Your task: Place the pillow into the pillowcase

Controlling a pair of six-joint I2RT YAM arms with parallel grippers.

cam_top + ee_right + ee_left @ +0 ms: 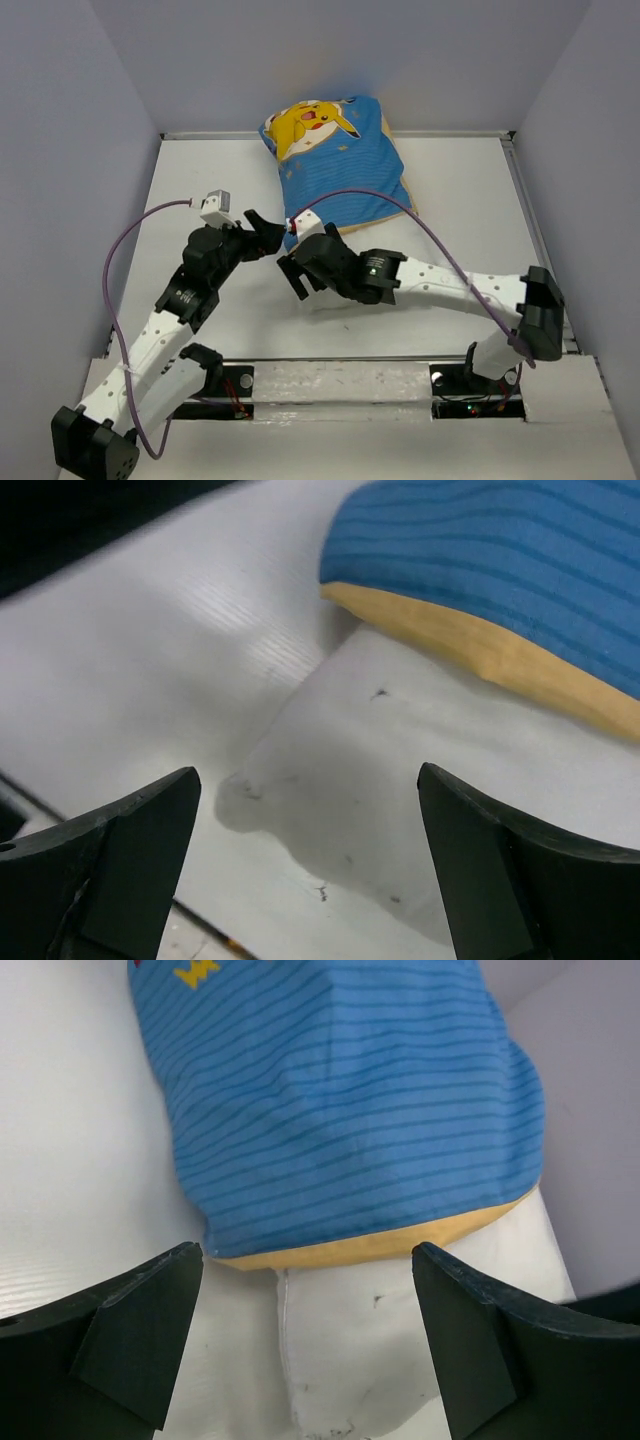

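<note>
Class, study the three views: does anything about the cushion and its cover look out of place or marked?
Yes. The plump white fabric pillow pokes out of the blue-striped, yellow-hemmed pillowcase at its near open end, so it is not fully covered. The exposed white fabric carries a few small dark specks.

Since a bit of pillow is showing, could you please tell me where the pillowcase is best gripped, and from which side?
Probably the yellow hem at the open near end of the pillowcase, approached from the arms' side. It is the free edge, lying over the end of the white pillow that sticks out, so it could be pinched there and drawn over that end.
</note>
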